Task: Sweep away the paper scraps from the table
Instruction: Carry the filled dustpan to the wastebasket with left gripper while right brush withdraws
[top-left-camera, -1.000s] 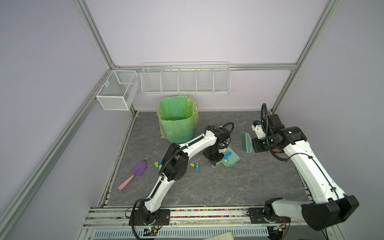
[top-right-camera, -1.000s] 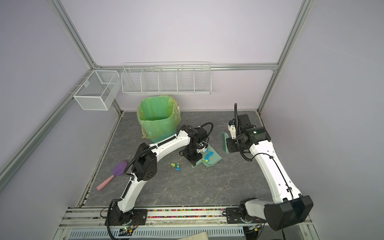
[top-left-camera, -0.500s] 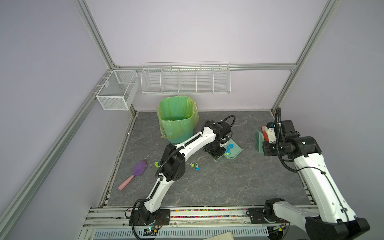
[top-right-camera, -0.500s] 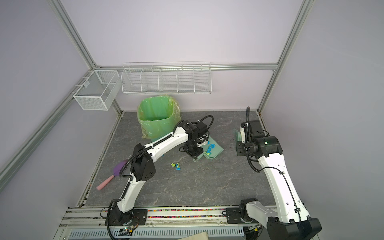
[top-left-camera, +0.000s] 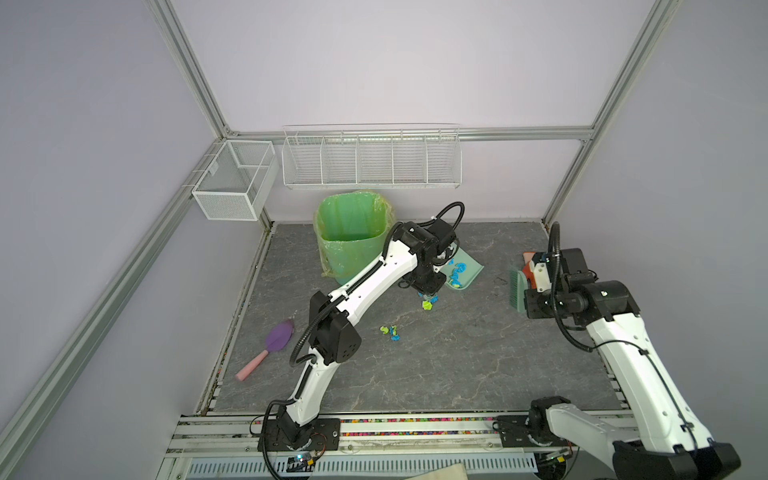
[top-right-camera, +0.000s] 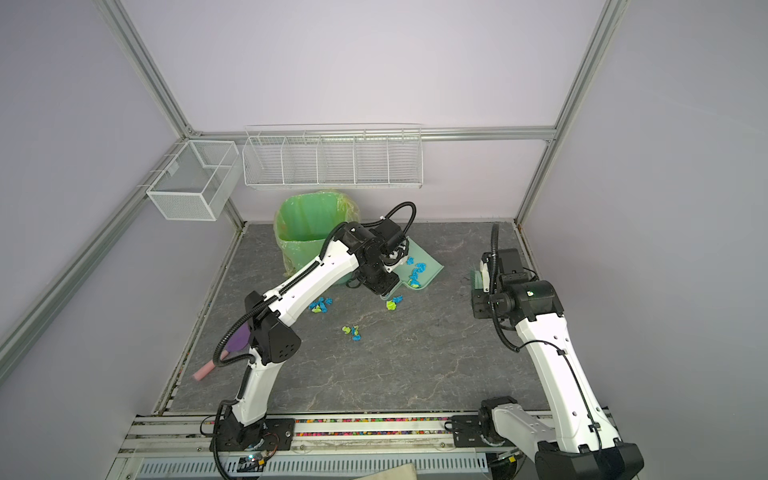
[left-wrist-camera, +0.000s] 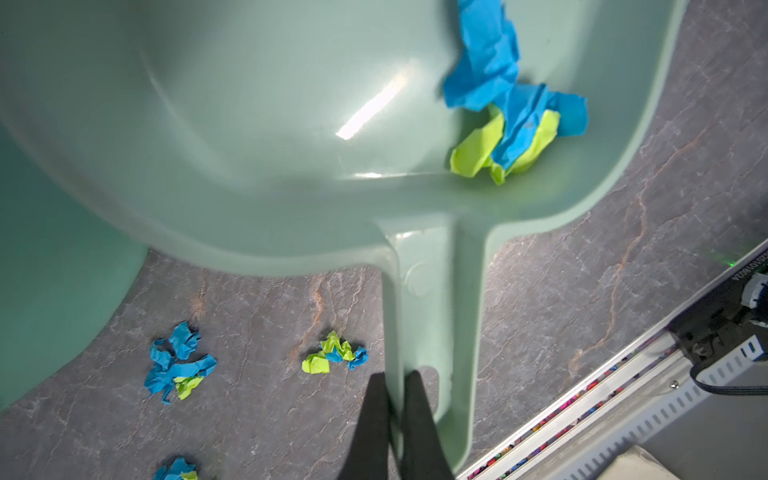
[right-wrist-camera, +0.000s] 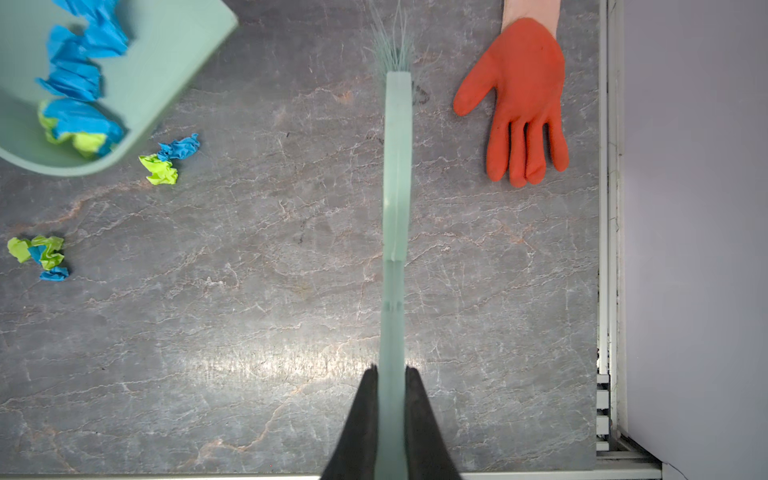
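Both grippers hold tools: the left gripper (left-wrist-camera: 395, 376) is clamped on the dustpan (left-wrist-camera: 249, 145) handle, and the right gripper (right-wrist-camera: 390, 370) pinches the brush (right-wrist-camera: 397, 166), well apart from the dustpan. Some scraps (left-wrist-camera: 511, 124) lie inside the dustpan; more lie on the table (left-wrist-camera: 582, 270) beside it.

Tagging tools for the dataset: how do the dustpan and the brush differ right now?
The dustpan sits in the left gripper, the brush in the right gripper. The dustpan holds paper scraps; the brush carries none. The dustpan is a wide scoop, the brush slim and bristled. Both are pale green, gripped by the handle.
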